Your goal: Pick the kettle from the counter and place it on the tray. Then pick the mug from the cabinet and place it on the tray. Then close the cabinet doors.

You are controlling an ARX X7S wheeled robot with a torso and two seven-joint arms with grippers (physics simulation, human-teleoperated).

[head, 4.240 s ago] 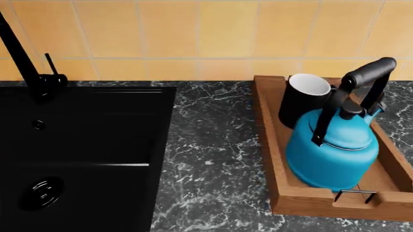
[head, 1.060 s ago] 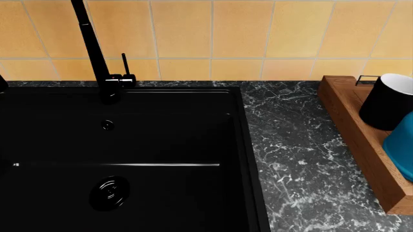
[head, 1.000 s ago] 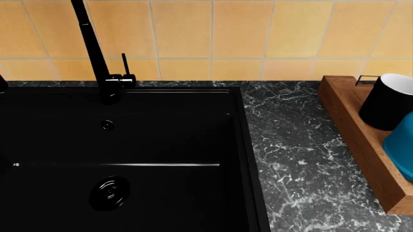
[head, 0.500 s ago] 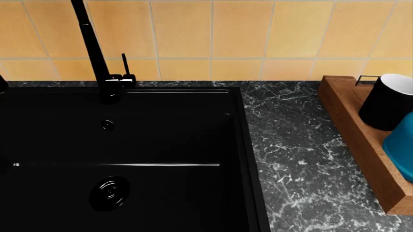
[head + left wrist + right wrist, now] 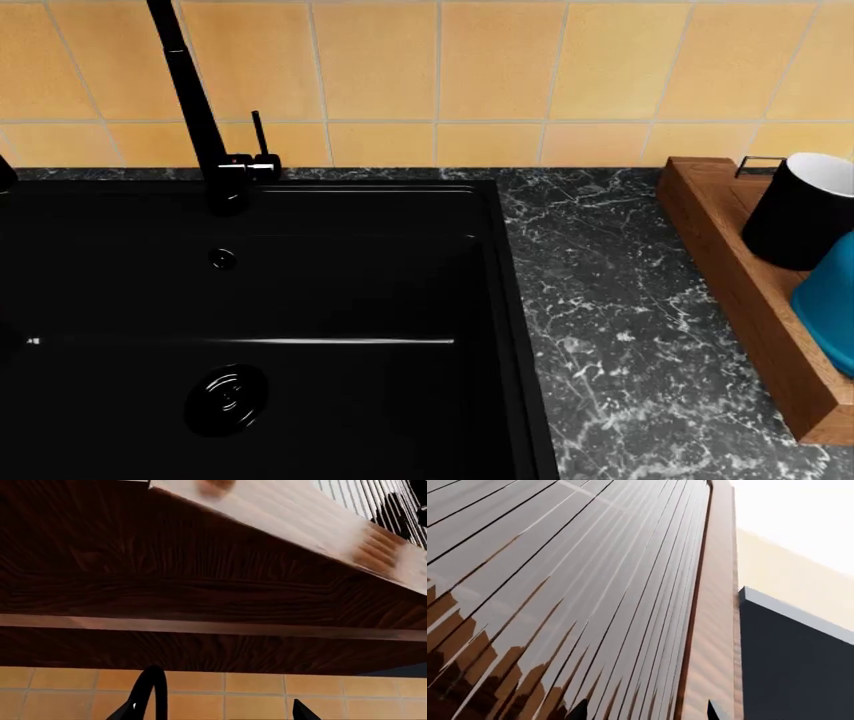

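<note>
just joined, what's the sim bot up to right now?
The mug and kettle already sit on the tray at the counter's right. Neither arm shows in the head view; both wrist cameras face wooden cabinet surfaces up close, so it seems to be on the door-closing step. Neither gripper holds anything visible.

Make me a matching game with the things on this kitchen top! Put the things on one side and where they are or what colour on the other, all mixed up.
Things:
1. plain black cylindrical mug with a white inside
2. teal-blue rounded kettle
3. tall thin black tap
4. round black drain

Places:
A. in the floor of the black sink basin
B. cut off by the picture's right edge, nearer than the mug
C. at the far end of the brown wooden tray
D. standing behind the sink, against the orange tiles

Pairs: 1-C, 2-B, 3-D, 4-A
</note>
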